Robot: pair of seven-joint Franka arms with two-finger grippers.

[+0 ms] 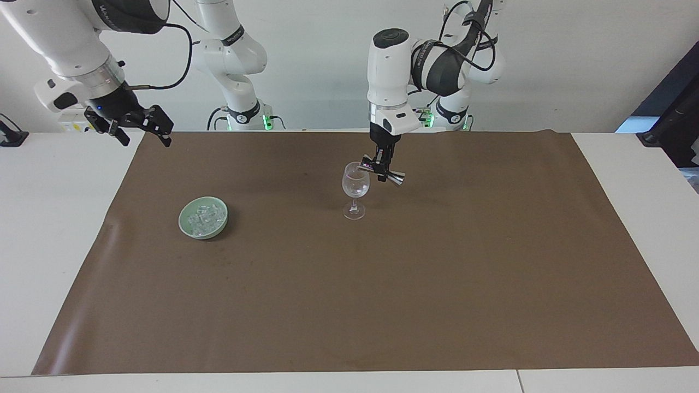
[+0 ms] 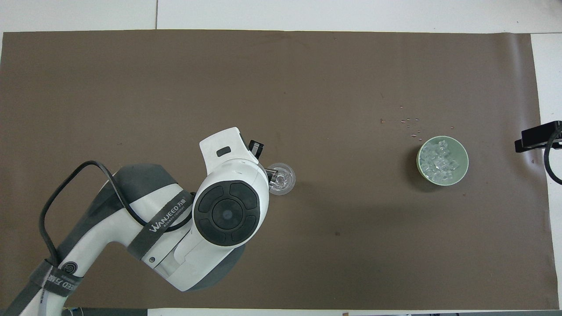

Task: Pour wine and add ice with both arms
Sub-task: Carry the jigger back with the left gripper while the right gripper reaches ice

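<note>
A clear stemmed glass (image 1: pixel 355 185) (image 2: pixel 284 179) stands upright mid-mat. My left gripper (image 1: pixel 384 168) is shut on a metal jigger (image 1: pixel 394 177), held tipped sideways with one mouth at the glass's rim. From overhead the left arm covers its gripper, and only the jigger's mouth (image 2: pixel 272 176) shows. I cannot tell whether wine is in the jigger or the glass. The ice (image 1: pixel 205 217) (image 2: pixel 440 160) lies heaped in a pale green bowl (image 1: pixel 183 219) (image 2: pixel 464 163) toward the right arm's end. My right gripper (image 1: pixel 146 134) (image 2: pixel 535 137) waits open in the air over the mat's side edge.
A brown mat (image 1: pixel 382 305) covers most of the white table (image 1: pixel 49 218). A few small specks (image 2: pixel 410 123) lie on the mat just farther from the robots than the bowl. The arms' bases stand at the robots' edge of the table.
</note>
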